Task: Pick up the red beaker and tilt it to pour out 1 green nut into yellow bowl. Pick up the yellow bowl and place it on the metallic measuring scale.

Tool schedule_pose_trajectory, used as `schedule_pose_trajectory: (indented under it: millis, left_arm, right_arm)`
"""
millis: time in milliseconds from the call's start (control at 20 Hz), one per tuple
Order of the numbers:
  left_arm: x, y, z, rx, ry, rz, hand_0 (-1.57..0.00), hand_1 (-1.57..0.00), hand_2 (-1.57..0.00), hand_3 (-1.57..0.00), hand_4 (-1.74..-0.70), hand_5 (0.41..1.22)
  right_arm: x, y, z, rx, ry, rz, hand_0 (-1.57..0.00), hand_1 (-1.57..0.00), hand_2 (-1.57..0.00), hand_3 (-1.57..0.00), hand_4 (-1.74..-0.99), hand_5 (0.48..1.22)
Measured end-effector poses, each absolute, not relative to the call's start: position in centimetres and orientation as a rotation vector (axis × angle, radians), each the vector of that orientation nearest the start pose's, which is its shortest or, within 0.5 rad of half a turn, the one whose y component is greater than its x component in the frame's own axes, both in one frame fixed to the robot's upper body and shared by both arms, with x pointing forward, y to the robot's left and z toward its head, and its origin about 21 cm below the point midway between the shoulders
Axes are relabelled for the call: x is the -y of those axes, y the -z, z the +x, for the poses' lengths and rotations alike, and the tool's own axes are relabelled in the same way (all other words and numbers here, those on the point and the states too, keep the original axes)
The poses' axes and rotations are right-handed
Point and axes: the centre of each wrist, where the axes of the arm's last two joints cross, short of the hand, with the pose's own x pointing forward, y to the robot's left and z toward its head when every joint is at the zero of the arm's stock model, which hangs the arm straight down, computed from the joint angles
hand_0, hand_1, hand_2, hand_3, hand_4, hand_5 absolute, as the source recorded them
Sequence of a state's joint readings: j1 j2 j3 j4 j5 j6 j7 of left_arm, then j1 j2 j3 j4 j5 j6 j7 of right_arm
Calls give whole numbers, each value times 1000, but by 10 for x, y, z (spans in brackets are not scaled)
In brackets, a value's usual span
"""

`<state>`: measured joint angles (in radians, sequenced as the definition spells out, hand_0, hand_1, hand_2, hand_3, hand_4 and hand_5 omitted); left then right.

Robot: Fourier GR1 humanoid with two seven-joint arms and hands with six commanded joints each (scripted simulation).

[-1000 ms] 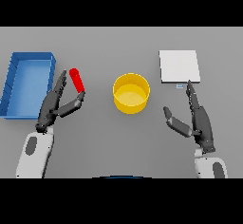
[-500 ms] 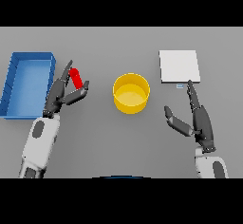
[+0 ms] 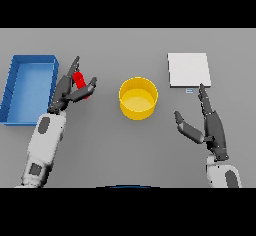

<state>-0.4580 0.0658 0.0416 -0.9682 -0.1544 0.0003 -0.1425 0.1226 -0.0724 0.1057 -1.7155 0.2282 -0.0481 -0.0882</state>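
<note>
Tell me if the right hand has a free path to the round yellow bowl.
Probably yes. The right hand rests open to the right of the round yellow bowl, with only bare grey table between them; the left hand and red beaker sit on the bowl's far side.

Quick tally on the grey table (image 3: 125, 145) — one red beaker (image 3: 80, 81), one yellow bowl (image 3: 138, 97), one blue bin (image 3: 29, 87), one metallic measuring scale (image 3: 188, 70) — and two dark hands in view, the left hand (image 3: 70, 89) and the right hand (image 3: 210, 125).
</note>
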Motion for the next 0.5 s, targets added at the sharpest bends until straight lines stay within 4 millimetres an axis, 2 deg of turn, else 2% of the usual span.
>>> schedule_pose_trajectory:
  millis: [50, 100, 150, 200, 250, 300, 400, 450, 500]
  left_arm:
    - [-205, 23, 354, 1535, 297, 64, 1, 1, 0, 1, -1348, 704]
    - [-203, 22, 357, 1536, 282, 56, 1, -26, -67, -31, -1378, 724]
    - [-203, 24, 357, 1550, 255, 48, -119, -146, -182, -124, -1410, 750]
    - [-201, 23, 358, 1555, 231, 46, -285, -328, -364, -292, -1449, 783]
    - [-200, 25, 359, 1538, 206, 44, -441, -481, -523, -547, -1448, 871]
    - [-198, 27, 360, 1520, 196, 55, -662, -699, -733, -724, -1500, 941]
    - [-192, 26, 363, 1510, 220, 87, -989, -1013, -1034, -926, -1575, 1042]
    - [-193, 24, 365, 1513, 238, 99, -1106, -1125, -1142, -974, -1603, 1078]
    - [-194, 25, 363, 1522, 256, 93, -1199, -1214, -1228, -1093, -1571, 1106]
  right_arm:
    - [230, -9, 219, 1674, -247, -214, 1, 1, 1, 1, -1261, 641]
    - [231, -10, 218, 1684, -248, -216, 1, 1, 1, 1, -1259, 642]
    - [230, -9, 218, 1692, -254, -218, 1, 1, 1, 1, -1260, 642]
    - [230, -8, 220, 1692, -245, -215, 1, 1, 1, 1, -1258, 644]
    - [233, -7, 216, 1684, -243, -226, 1, 1, 1, 1, -1257, 645]
    - [230, -5, 216, 1680, -242, -222, 1, 1, 1, 1, -1255, 644]
    - [228, -9, 215, 1700, -245, -218, 1, 1, 1, 1, -1254, 645]
    - [229, -9, 216, 1690, -249, -225, 1, 1, 1, 1, -1252, 644]
    - [228, -8, 215, 1689, -242, -224, 1, 1, 1, 1, -1250, 643]
